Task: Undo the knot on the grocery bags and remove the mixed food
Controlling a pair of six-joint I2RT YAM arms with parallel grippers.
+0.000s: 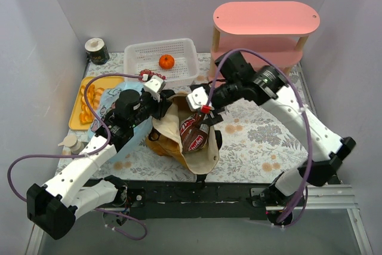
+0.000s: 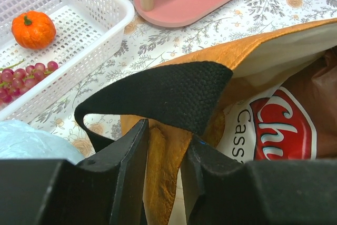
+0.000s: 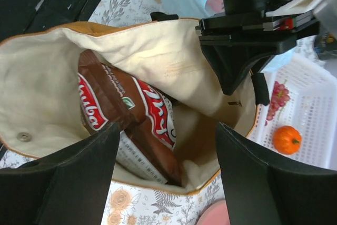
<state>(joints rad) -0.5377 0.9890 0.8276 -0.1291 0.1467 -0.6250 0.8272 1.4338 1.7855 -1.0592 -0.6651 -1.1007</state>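
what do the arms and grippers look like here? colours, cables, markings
Both the left arm and right arm have white shells over black joints and black bases. A purple cable loops loosely along each. Jaws are matte black, blocky. Wrist housings are white; the right one shows a small red mark.

Mustard tote (image 2: 247,51), brown-red packet (image 3: 152,109), floral tablecloth (image 1: 256,135)

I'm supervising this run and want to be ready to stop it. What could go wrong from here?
The left gripper pinches only the rim of the tote beside its black strap; it could slip and the mouth close. The right gripper, open over the snack packet, might catch the cream lining too, or lift the tote.
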